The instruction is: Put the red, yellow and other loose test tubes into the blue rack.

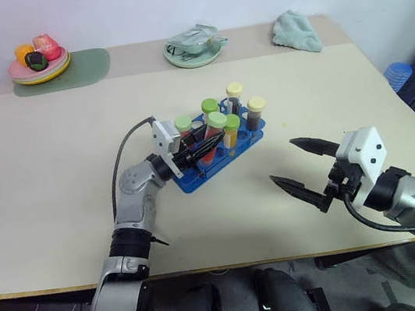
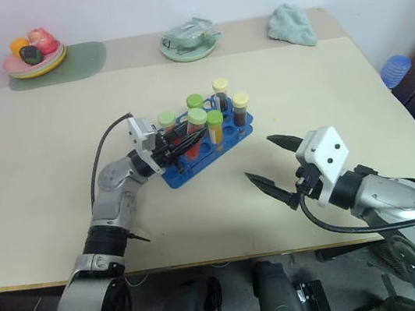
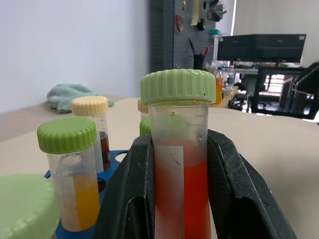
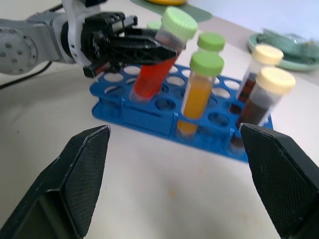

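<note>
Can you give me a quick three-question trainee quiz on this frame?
1. True or false: the left gripper is shut on the red tube.
2. Is that tube upright or tilted in the blue rack?
3. The right gripper's fingers are: A) open, holding nothing B) shut on a tube C) touching the rack.

Key: 1 true; 2 tilted, its lower end at a rack hole; 3 A.

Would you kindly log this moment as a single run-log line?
left tool: shut on red tube, tilted, base in blue rack | right tool: open, holding nothing, beside rack | yellow tube: racked
</note>
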You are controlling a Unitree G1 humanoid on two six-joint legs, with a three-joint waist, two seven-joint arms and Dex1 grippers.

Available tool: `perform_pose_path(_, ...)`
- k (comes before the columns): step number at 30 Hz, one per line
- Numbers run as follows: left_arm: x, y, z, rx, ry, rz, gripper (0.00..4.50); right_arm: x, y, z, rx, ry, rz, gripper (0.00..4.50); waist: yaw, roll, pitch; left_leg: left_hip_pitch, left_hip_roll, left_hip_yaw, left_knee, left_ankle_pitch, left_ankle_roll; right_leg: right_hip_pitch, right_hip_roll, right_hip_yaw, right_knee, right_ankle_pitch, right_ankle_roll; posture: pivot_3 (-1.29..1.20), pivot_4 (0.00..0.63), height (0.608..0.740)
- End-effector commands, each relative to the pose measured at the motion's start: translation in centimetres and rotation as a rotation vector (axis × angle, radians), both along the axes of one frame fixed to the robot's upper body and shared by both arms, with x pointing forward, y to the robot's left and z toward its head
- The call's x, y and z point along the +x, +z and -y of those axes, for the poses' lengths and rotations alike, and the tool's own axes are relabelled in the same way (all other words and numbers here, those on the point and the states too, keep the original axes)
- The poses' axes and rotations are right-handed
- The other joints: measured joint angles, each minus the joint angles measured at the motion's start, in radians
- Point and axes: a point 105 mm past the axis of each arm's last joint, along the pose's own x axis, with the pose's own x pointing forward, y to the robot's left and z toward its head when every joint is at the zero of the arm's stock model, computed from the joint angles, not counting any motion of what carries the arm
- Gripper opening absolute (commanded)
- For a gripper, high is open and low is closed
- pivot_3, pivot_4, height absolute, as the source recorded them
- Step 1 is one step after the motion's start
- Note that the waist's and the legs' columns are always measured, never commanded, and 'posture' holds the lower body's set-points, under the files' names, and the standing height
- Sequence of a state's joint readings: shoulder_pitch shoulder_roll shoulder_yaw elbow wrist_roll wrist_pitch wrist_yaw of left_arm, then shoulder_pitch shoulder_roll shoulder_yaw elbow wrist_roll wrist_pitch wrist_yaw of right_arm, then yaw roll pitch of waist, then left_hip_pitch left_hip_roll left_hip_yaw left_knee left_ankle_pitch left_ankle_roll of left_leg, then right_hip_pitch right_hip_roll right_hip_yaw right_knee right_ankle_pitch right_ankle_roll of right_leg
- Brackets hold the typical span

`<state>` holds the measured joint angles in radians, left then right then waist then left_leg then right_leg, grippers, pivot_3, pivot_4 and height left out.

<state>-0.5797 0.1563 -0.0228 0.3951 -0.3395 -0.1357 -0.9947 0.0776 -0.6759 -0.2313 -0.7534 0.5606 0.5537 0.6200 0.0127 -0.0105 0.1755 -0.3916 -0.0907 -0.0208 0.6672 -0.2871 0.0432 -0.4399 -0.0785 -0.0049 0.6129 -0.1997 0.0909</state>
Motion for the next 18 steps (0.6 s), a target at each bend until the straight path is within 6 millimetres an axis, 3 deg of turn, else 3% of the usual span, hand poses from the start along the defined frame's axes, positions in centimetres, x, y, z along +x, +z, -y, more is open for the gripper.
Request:
perform_pose_path(1, -0.3, -0.3, -0.2, -0.013, 0.009, -0.028, 0.77, 0.1, 0.5, 0.0, -0.013, 0.014, 0.027, 4.27, 0.0, 0.0, 0.0, 0.0, 0.0, 0.0, 0.0, 0.0, 0.0, 0.0, 0.0, 0.0, 0.0, 0.0, 0.0, 0.0, 0.15, 0.74)
perform_pose_path(6, -0.7, -0.4, -0.3, -0.037, 0.008, -0.047, 0.77, 0.4, 0.6, 0.0, -0.017, 0.027, 0.033, 4.27, -0.001, 0.0, 0.0, 0.0, 0.0, 0.0, 0.0, 0.0, 0.0, 0.0, 0.0, 0.0, 0.0, 0.0, 0.0, 0.0, 0.15, 0.74)
perform_pose_path(13, -1.3, 0.0, -1.4, -0.065, 0.048, -0.016, 4.16, 0.8, 0.6, 0.0, -0.023, 0.046, 0.046, 4.27, 0.001, 0.0, 0.0, 0.0, 0.0, 0.0, 0.0, 0.0, 0.0, 0.0, 0.0, 0.0, 0.0, 0.0, 0.0, 0.0, 0.15, 0.74)
perform_pose_path(14, -1.3, 0.1, -1.5, -0.068, 0.055, -0.006, 4.46, 0.9, 0.6, 0.0, -0.022, 0.048, 0.048, 4.27, 0.001, 0.0, 0.0, 0.0, 0.0, 0.0, 0.0, 0.0, 0.0, 0.0, 0.0, 0.0, 0.0, 0.0, 0.0, 0.0, 0.15, 0.74)
perform_pose_path(18, -1.6, 0.3, -1.7, -0.075, 0.068, 0.023, 4.46, 1.3, 0.1, 0.4, -0.033, 0.05, 0.045, 4.27, 0.002, 0.0, 0.0, 0.0, 0.0, 0.0, 0.0, 0.0, 0.0, 0.0, 0.0, 0.0, 0.0, 0.0, 0.0, 0.0, 0.15, 0.74)
